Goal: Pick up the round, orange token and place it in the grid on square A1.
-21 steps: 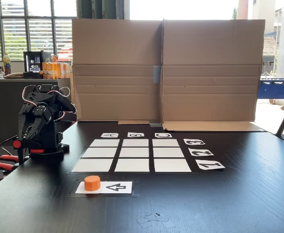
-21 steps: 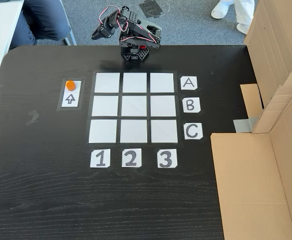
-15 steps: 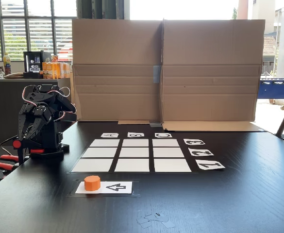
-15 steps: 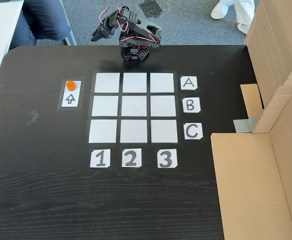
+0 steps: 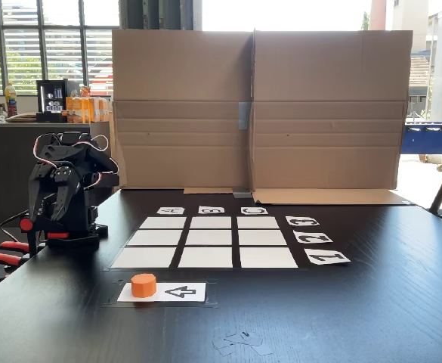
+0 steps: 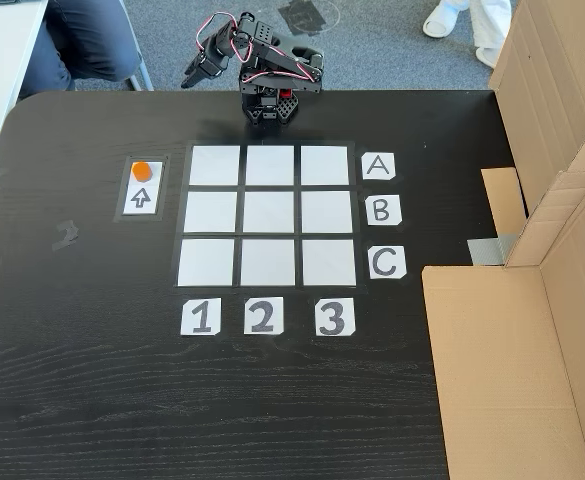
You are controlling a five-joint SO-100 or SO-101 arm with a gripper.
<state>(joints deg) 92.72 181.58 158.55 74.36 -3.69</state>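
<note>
Token [image 6: 142, 169] on arrow card [image 6: 141, 197] | gripper [image 6: 191, 78] part open, beyond table edge

Token [image 5: 143, 285] bright orange, on white card [image 5: 177, 292] with black outlined arrow, lower left of a fixed view; same orange token [image 6: 142, 170] upper left in a fixed view. Grid [image 6: 268, 215] white cells with black gaps, white labels with dark grey A B C and 1 2 3. Table [image 6: 122, 380] black with wood grain. Arm [image 5: 62, 193] black with red and white wires, red clamps [image 5: 5, 253] at its base. Cardboard [image 5: 258, 106] plain brown, grey tape patch
</note>
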